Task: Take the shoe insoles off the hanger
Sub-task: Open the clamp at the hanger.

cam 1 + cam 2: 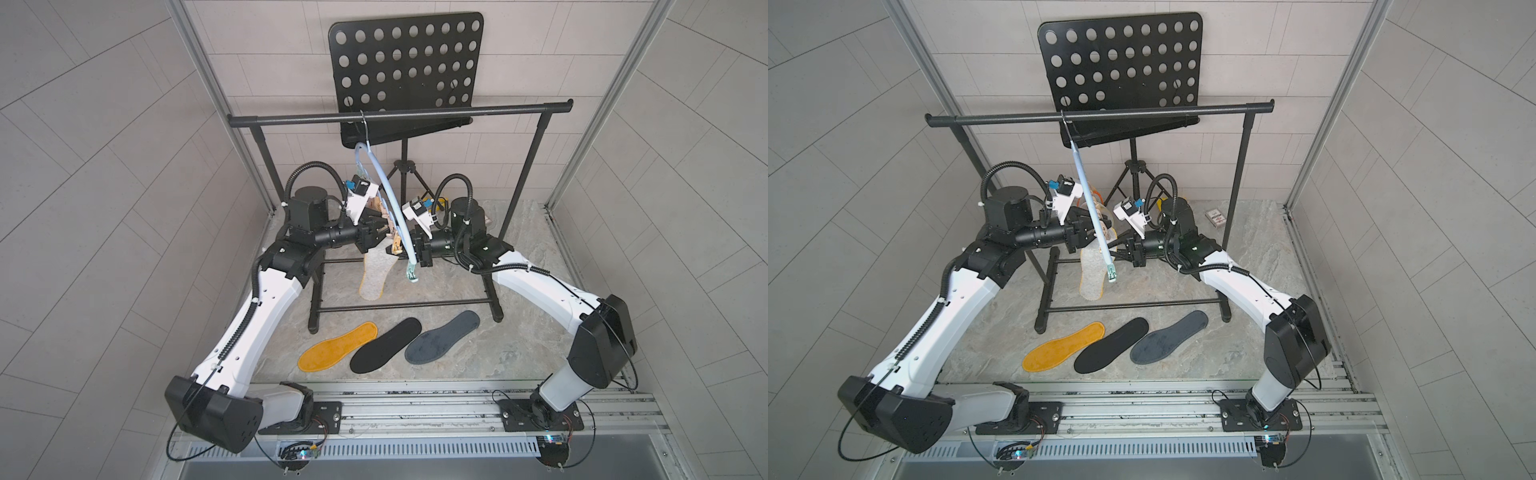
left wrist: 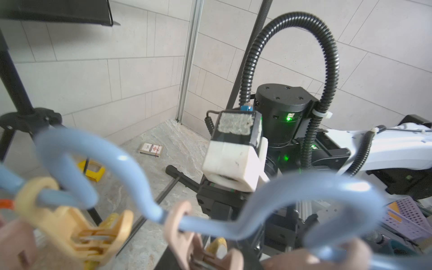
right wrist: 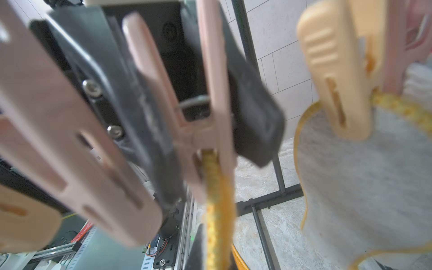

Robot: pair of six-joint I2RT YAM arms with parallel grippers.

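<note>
The pale blue hanger (image 1: 388, 187) hangs tilted by its wire hook from the rack bar, with a mint clip (image 1: 411, 275) at its low end. In the right wrist view, my left gripper (image 3: 217, 174) has its black fingers (image 3: 252, 105) pressed on both handles of a pink clip (image 3: 210, 93). That clip bites a yellow-edged insole (image 3: 218, 198) seen edge-on. My right gripper (image 3: 215, 252) is shut on this insole lower down. A peach clip (image 3: 336, 81) holds a second insole (image 3: 362, 175) with a grey underside. Mustard (image 1: 338, 347), black (image 1: 385, 345) and dark grey (image 1: 442, 338) insoles lie on the floor.
The black garment rack (image 1: 399, 114) spans the cell, with its base bars (image 1: 399, 305) just behind the floor insoles. A perforated music stand (image 1: 405, 62) rises behind it. A small card box (image 1: 1214, 216) lies at the back right. Both arms meet under the rack bar.
</note>
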